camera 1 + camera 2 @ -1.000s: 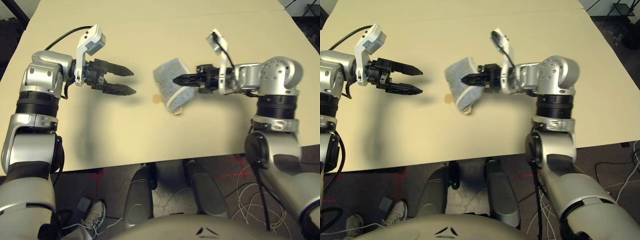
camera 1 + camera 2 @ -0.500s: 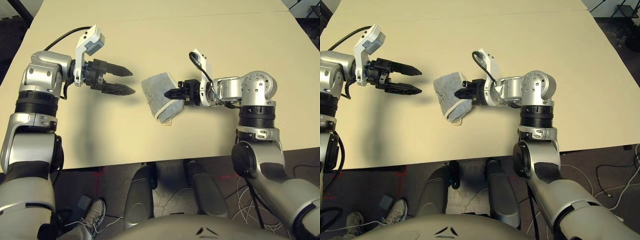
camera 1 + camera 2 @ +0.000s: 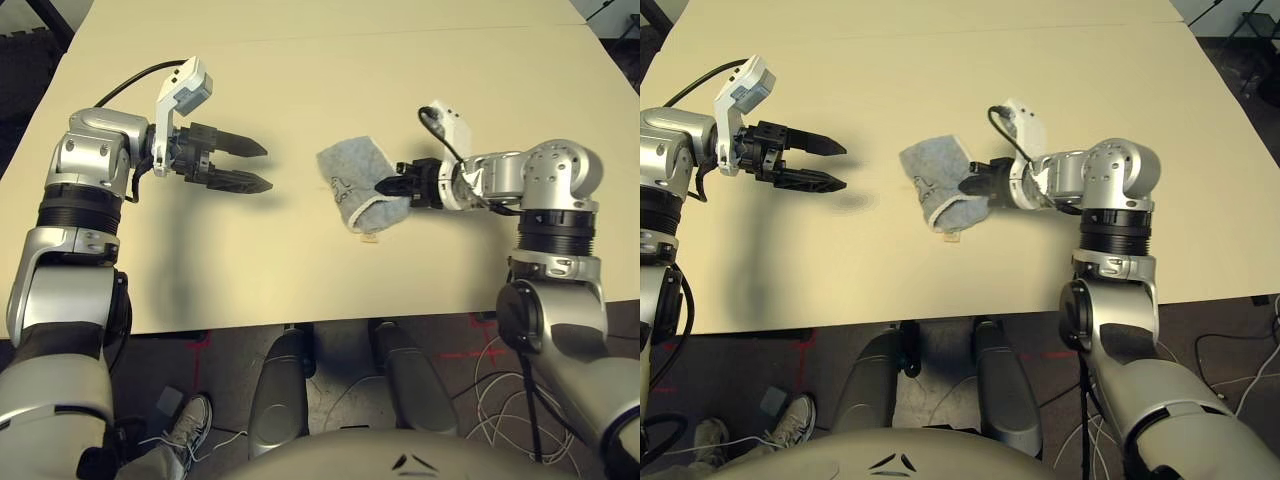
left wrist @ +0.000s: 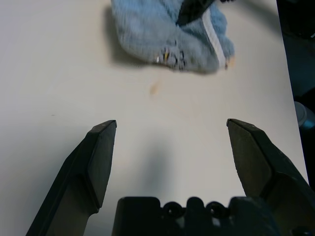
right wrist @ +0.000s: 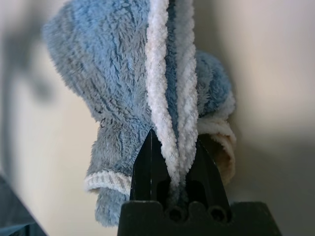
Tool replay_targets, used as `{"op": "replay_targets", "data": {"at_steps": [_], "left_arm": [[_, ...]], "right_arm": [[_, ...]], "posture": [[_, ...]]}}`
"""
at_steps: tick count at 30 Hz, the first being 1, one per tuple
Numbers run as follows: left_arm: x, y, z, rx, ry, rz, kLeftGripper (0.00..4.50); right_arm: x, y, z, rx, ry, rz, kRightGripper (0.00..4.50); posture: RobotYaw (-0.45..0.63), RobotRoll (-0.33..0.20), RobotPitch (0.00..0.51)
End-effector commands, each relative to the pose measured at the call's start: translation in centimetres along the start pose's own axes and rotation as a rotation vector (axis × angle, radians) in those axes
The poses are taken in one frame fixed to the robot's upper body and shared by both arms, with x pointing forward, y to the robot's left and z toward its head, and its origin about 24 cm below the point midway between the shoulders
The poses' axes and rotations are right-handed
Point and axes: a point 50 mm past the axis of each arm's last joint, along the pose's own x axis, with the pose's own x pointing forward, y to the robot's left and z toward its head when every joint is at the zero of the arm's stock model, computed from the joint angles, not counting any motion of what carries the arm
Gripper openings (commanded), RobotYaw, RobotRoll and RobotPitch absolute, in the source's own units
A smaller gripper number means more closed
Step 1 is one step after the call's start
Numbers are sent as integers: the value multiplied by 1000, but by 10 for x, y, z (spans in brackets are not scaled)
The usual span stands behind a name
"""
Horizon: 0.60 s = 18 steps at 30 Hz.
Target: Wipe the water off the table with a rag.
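Right end effector (image 3: 388,184) is pinching the rag (image 3: 355,182), mid-wipe on the table (image 3: 300,80); left end effector (image 3: 255,166) is hovering wide apart. Next: dragging across the remaining water (image 4: 154,88).

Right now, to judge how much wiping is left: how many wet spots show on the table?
1: a small tan spot on the table, just beside the rag toward the left gripper. More may lie hidden under the rag.
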Motion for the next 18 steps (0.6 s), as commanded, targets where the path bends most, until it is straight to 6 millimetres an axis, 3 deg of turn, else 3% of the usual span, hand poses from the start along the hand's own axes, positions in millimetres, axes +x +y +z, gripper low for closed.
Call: {"op": "replay_targets", "data": {"at_steps": [1, 5, 13, 18], "left_arm": [[2, 1, 2, 10, 15, -9, 4500], [3, 2, 2, 12, 15, -11, 4500], [5, 3, 4, 19, 16, -16, 4500], [4, 3, 4, 21, 16, -16, 4500]], "right_arm": [[-13, -37, -3, 56, -16, -144, 8], [-27, -63, 8, 66, -80, -240, 8], [-56, -96, 32, 49, -190, -366, 7], [-76, -116, 37, 26, -211, -443, 7]], "posture": [[-204, 0, 297], [-209, 0, 293], [-209, 0, 289], [-209, 0, 282]]}}
